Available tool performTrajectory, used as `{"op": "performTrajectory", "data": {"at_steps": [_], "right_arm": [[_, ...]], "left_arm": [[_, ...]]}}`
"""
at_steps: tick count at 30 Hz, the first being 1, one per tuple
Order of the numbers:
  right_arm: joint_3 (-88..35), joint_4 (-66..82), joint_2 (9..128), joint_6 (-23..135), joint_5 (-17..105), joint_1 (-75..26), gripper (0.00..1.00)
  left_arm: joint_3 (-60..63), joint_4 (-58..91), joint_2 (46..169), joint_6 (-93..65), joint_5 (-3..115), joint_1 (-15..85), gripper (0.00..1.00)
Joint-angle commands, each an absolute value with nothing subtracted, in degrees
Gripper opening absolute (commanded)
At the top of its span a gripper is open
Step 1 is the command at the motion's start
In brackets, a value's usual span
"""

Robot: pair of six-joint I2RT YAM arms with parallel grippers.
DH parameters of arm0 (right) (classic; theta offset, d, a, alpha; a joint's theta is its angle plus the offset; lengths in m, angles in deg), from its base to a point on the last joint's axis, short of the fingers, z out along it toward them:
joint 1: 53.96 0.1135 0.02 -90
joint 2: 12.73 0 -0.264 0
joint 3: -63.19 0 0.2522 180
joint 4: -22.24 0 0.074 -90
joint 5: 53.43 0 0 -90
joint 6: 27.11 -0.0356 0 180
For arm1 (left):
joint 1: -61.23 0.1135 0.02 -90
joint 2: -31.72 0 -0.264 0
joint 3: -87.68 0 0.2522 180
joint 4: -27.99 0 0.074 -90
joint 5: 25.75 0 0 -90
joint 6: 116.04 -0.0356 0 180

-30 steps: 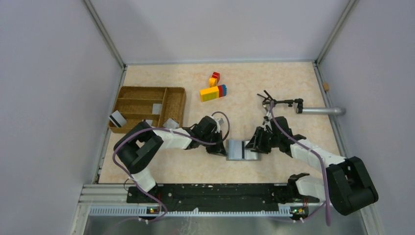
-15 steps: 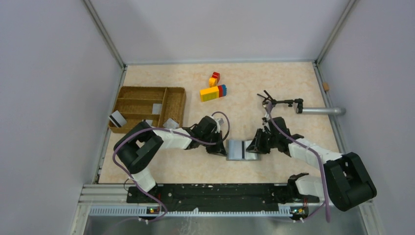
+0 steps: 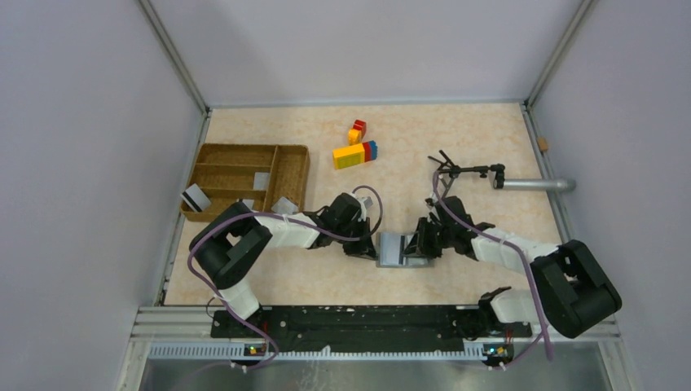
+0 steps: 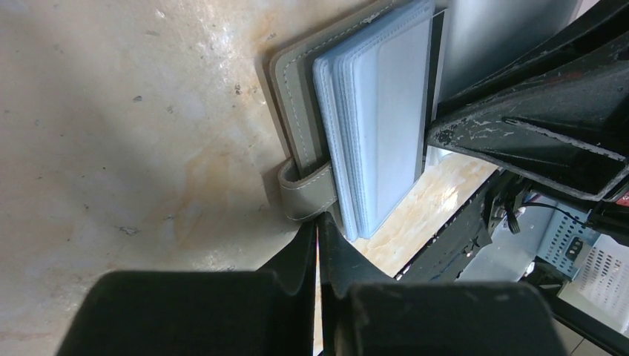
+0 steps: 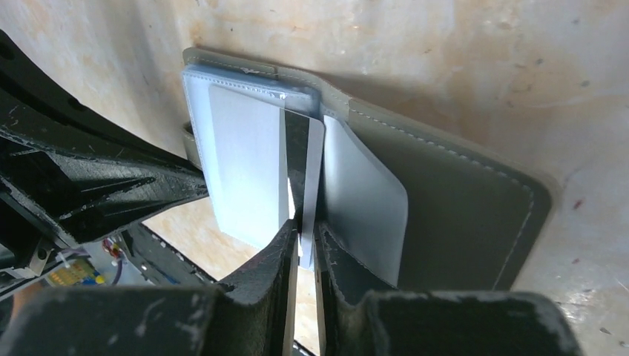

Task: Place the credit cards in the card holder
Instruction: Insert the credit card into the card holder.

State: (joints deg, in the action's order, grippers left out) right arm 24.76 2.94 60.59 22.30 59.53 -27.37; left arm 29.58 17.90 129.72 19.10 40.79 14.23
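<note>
A pale marbled surface [image 3: 489, 138] is seen from above, enclosed by grey walls. A brown wicker tray [image 3: 303, 175] with compartments is placed towards the left. The grey card holder [image 3: 391, 248] is laid open on the surface near the front centre, between the two arms, with its grey-blue inner sleeves [image 4: 378, 111] turned upward and a small strap tab [image 4: 305, 193] at one edge. The left end effector [image 3: 364, 247] is closed with nothing between its fingers, and its tips are set just beside that tab. The right end effector [image 5: 303, 230] is closed on the near edge of a credit card [image 5: 252, 163], silver-grey with a dark stripe, which is laid over the holder's inner sleeves; whether it is tucked into a pocket cannot be told. A cluster of coloured toy blocks [image 3: 354, 153] is placed towards the back. Other credit cards are seen at the tray: one inside a compartment [image 3: 261, 181], one propped against its left outer wall [image 3: 194, 198], and one beside its near right corner [image 3: 283, 204].
</note>
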Motion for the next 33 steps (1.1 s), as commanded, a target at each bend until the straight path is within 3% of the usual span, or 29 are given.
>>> {"op": "performTrajectory", "data": {"at_steps": [1, 10, 24, 33], "right_arm": [[21.0, 5.0, 61.5, 21.0, 58.2, -24.6, 0.12], [17.3, 2.7, 63.4, 21.7, 53.0, -20.6, 0.13], [12.0, 2.8, 67.8, 26.8, 51.9, -20.4, 0.29], [8.1, 3.2, 70.5, 32.2, 52.4, -20.4, 0.33]], "left_arm": [[30.5, 20.8, 129.9, 19.6, 39.9, 13.9, 0.0], [30.6, 20.7, 129.5, 19.4, 40.4, 13.9, 0.0], [31.1, 20.4, 129.6, 19.0, 41.0, 13.9, 0.0], [31.6, 20.6, 129.9, 19.3, 40.7, 13.9, 0.0]]}}
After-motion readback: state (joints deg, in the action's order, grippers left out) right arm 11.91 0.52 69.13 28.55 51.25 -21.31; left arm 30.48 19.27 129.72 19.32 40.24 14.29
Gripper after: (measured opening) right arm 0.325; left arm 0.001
